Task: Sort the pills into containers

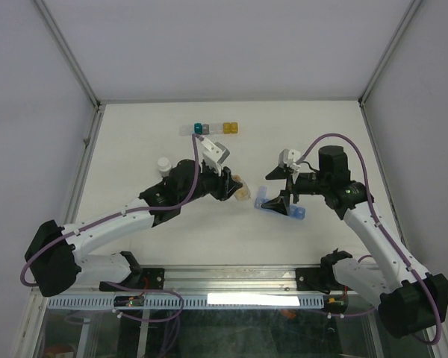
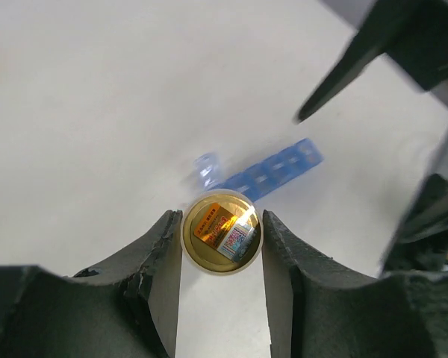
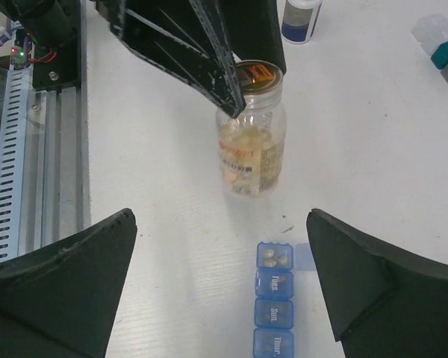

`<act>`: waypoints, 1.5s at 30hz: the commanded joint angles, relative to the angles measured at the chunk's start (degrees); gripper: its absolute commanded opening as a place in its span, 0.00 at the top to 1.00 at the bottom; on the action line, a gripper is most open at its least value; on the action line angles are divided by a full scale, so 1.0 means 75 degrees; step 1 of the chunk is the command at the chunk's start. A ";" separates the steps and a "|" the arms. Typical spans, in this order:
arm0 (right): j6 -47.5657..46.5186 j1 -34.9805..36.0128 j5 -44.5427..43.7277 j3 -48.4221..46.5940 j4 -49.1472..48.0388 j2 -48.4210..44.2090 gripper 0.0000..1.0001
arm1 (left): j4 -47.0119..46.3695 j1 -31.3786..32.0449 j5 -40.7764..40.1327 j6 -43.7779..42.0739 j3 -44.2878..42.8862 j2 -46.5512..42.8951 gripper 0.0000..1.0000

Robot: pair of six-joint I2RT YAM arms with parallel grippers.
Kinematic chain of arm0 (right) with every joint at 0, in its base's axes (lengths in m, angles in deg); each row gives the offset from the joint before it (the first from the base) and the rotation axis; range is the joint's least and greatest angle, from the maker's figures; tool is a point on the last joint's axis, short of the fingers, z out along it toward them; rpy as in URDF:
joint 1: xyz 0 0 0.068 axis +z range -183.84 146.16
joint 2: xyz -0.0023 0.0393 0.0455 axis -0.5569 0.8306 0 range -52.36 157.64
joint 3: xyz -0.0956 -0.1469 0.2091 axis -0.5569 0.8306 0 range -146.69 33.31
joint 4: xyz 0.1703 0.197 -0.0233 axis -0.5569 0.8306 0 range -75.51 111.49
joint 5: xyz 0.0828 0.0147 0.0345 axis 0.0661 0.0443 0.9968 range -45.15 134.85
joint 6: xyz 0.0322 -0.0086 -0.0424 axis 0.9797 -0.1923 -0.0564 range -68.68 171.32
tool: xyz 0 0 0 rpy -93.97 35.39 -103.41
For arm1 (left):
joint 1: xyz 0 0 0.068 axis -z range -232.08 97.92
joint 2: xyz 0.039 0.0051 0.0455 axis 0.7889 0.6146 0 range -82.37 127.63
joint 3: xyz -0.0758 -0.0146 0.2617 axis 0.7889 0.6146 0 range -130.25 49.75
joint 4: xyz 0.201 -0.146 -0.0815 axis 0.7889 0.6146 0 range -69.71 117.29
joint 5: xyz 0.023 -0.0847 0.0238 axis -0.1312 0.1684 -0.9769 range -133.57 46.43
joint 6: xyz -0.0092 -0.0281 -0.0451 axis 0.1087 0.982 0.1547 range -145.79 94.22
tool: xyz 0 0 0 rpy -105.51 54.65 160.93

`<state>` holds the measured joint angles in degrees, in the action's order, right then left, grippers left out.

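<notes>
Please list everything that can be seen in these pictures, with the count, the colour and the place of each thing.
pill bottle: one, clear, mid-table, next to the organizer's open end
pills: a few, tan, in the open end compartment; many more inside the pill bottle
pill organizer: one strip, translucent blue, under the right arm's fingers
white-capped bottle: one, left part of the table
cube row: one, clear, teal, grey and yellow, far edge
table: one, white
left gripper: one, black, closed on the pill bottle
right gripper: one, black, open, above the pill organizer
</notes>
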<state>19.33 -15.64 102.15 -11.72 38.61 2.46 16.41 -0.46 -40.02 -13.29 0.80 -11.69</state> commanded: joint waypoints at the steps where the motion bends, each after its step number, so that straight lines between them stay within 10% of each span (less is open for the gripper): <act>1: 0.0021 -0.0110 0.0247 -0.0198 -0.0326 -0.0197 0.00 | -0.0084 -0.0548 -0.1672 0.0247 0.0961 -0.0627 1.00; 12: 0.0094 -0.0172 0.0260 -0.0120 -0.0443 -0.0147 0.00 | 0.0274 -0.2973 -0.3472 0.1625 0.2013 -0.0938 1.00; 23: 0.0150 -0.0218 0.0238 -0.0090 -0.0499 -0.0139 0.00 | 0.1063 -0.3261 -0.5326 0.2549 0.1832 -0.0540 0.98; 28: 0.0152 -0.0271 0.0209 -0.0057 -0.0547 -0.0138 0.00 | 0.1785 -0.3259 -0.5847 0.3067 0.1483 -0.0437 0.54; 36: -0.0017 -0.0497 0.0521 0.0153 -0.0683 -0.0161 0.00 | 0.1959 -0.3246 -0.4121 0.2482 0.1053 -0.1747 0.27; 45: -0.2478 -0.0610 0.0798 0.0289 0.0802 0.0094 0.01 | -0.1397 -0.3238 0.1814 0.0933 0.1863 -0.2761 0.11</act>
<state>10.79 -19.69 106.46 -8.86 39.83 2.79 21.22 -24.77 -51.18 -1.01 13.24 -33.68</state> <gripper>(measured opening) 0.995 0.885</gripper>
